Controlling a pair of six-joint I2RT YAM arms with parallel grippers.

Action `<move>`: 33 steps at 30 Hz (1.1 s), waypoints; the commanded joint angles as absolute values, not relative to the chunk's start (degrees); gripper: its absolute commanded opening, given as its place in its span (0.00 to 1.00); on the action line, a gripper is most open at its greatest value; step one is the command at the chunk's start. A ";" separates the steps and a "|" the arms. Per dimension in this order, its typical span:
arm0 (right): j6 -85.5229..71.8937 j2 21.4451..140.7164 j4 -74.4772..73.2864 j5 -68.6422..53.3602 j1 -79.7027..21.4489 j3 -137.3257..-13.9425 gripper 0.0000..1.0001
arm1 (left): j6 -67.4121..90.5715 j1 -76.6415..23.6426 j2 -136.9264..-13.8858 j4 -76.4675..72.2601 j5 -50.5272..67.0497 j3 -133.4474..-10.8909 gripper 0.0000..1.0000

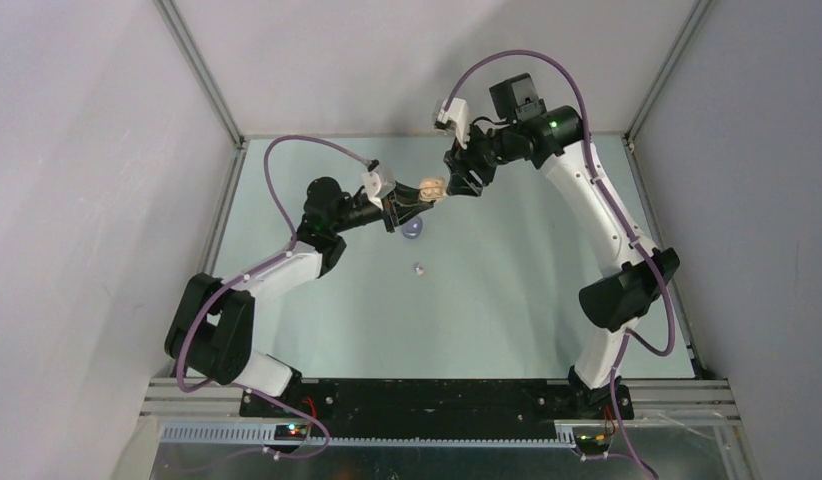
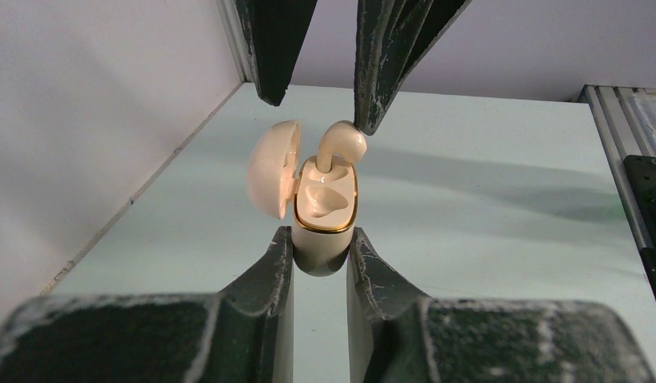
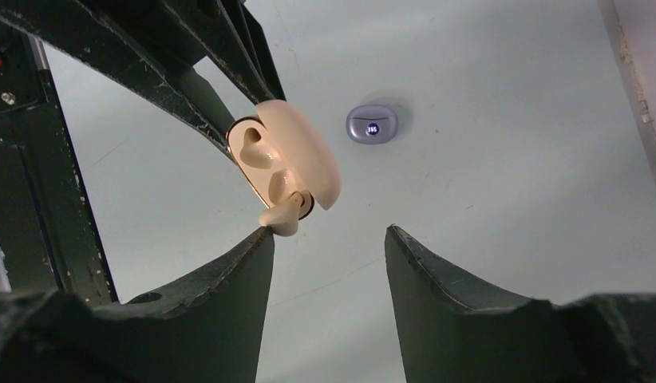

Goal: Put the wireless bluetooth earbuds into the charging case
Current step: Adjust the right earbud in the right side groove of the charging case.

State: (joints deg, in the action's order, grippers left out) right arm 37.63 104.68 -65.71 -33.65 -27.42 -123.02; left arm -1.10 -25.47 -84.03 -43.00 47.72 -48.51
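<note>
Clamps the cream case (image 2: pixel 318 249) in the left gripper (image 2: pixel 319 239), lid swung open. Shows a cream earbud (image 2: pixel 339 145) standing half in the far well, touched by one finger of the right gripper (image 3: pixel 329 233), jaws apart. Down on the table (image 1: pixel 527 300): a closed purple case (image 3: pixel 372 125) and a tiny purple earbud (image 1: pixel 419 269).

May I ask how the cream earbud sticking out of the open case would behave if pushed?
Smooth and rounded, the cream earbud may slip off a fingertip of the right gripper. Only partly seated in the cream case, it could tip out under a sideways push. Being tiny, it is probably light.
</note>
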 commanded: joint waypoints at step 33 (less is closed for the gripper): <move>58.66 100.76 -65.35 -31.81 -30.42 -120.99 0.67 | -4.31 -26.02 -84.05 -42.08 49.69 -52.18 0.00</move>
